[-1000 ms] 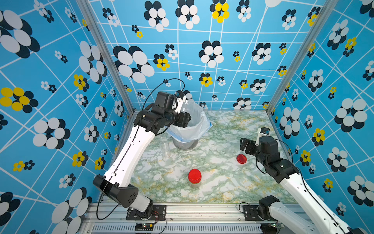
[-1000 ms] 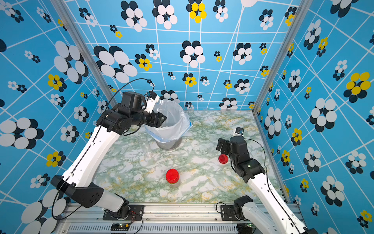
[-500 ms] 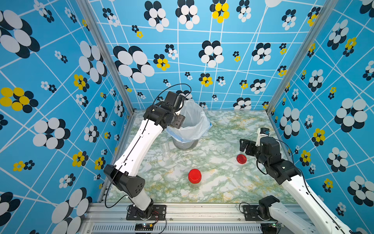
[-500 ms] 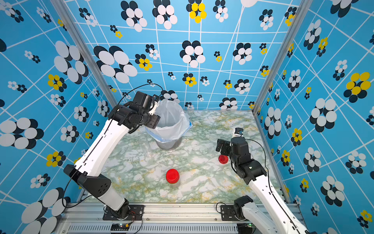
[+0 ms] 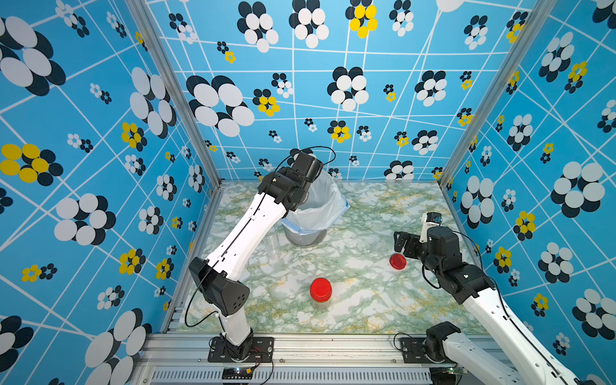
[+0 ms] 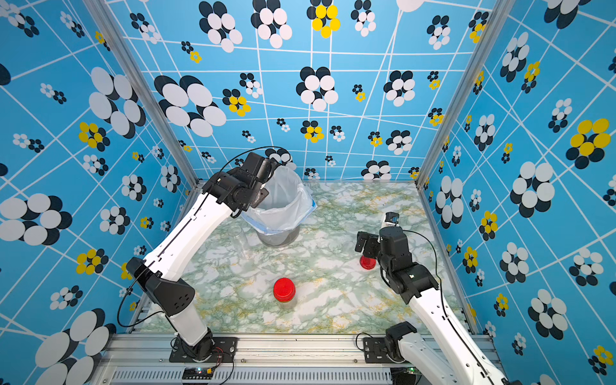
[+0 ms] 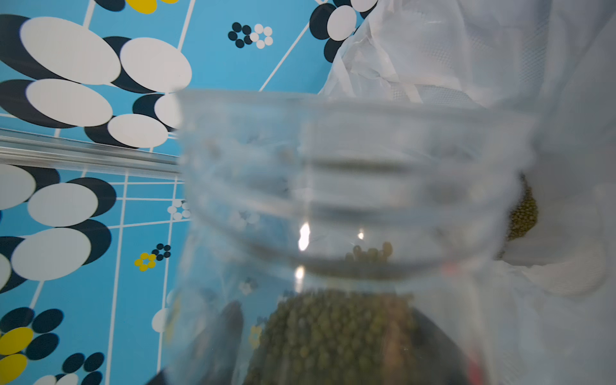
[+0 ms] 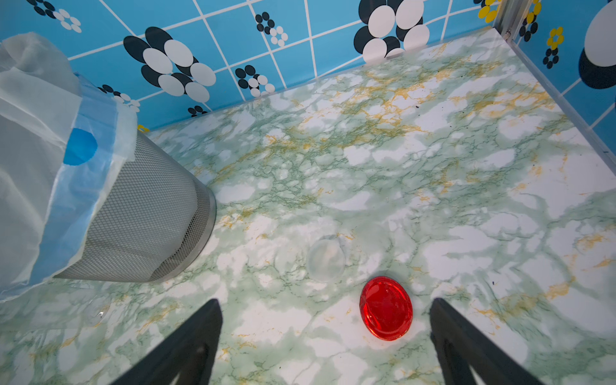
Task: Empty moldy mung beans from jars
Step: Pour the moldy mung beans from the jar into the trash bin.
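Observation:
My left gripper (image 7: 330, 340) is shut on a clear open jar (image 7: 350, 166); its dark fingers show through the blurred wall. Mung beans (image 7: 333, 333) are heaped in the jar at the gripper end, with a few near its neck. The jar's mouth points at the white bag (image 7: 466, 50), where more beans (image 7: 523, 213) lie. In both top views the left wrist (image 5: 301, 176) hangs over the bin's rim and hides the jar. A jar with a red lid (image 5: 320, 290) stands at the front middle. An empty tall jar (image 5: 274, 245) stands beside the bin. My right gripper (image 8: 325, 303) is open above the table.
The mesh bin (image 5: 305, 236) lined with the white bag (image 5: 325, 203) stands at the back centre-left. A loose red lid (image 8: 386, 308) lies just off my right gripper's fingers, and a clear lid (image 8: 326, 257) lies beyond it. Walls close three sides.
My left arm has shifted a little over the bin's rim, and its wrist has turned. The right arm has not moved.

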You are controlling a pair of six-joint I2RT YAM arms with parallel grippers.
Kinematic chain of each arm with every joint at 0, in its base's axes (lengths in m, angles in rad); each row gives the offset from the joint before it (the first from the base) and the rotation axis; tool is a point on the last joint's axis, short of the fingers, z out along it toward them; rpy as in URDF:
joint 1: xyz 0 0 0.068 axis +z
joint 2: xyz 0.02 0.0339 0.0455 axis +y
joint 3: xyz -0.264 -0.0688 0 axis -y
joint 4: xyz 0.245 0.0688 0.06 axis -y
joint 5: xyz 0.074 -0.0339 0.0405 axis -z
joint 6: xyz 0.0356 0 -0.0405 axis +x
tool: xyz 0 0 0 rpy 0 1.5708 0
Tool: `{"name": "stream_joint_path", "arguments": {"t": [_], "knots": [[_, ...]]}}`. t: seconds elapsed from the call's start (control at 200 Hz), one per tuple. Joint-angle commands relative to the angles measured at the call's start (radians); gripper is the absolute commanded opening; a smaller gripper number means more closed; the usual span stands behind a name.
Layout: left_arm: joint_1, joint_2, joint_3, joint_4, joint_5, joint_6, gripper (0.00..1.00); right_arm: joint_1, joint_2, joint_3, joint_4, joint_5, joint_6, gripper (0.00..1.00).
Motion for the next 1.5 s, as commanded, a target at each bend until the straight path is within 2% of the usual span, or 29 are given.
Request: {"name": "stream_joint_path", "arguments": {"t": [0.0, 0.145, 0.335, 0.67, 0.934, 1.039, 1.169, 1.294, 1.454, 1.494], "knots": [[-0.026, -0.033, -0.066, 0.117, -0.139, 0.128, 0.25, 0.004, -0.015, -0.004, -0.018, 0.002, -0.025, 0.99], [-0.061, -0.054, -0.166, 0.292, -0.243, 0.332, 0.25, 0.004, -0.009, 0.007, -0.023, 0.001, -0.032, 0.99], [-0.073, -0.061, -0.210, 0.391, -0.272, 0.449, 0.25, 0.004, -0.010, 0.009, -0.024, -0.003, -0.027, 0.99], [-0.073, -0.065, -0.216, 0.376, -0.292, 0.497, 0.25, 0.004, 0.008, 0.013, -0.022, -0.007, -0.025, 0.99], [-0.073, -0.134, -0.351, 0.485, -0.325, 0.639, 0.26, 0.004, 0.020, 0.020, -0.016, -0.017, -0.021, 0.99], [-0.073, -0.145, -0.360, 0.496, -0.327, 0.661, 0.26, 0.004, 0.025, 0.026, -0.020, -0.022, -0.021, 0.99], [-0.073, -0.144, -0.410, 0.631, -0.354, 0.792, 0.26, 0.004, 0.021, 0.032, -0.035, -0.024, -0.018, 0.99], [-0.075, -0.125, -0.395, 0.622, -0.347, 0.811, 0.26, 0.004, 0.010, 0.031, -0.044, -0.018, -0.016, 0.99], [-0.080, -0.141, -0.505, 0.850, -0.358, 1.040, 0.26, 0.004, -0.009, 0.034, -0.063, -0.004, -0.027, 0.99], [-0.083, -0.149, -0.523, 0.893, -0.355, 1.064, 0.26, 0.004, -0.012, 0.034, -0.064, 0.000, -0.029, 0.99]]}}
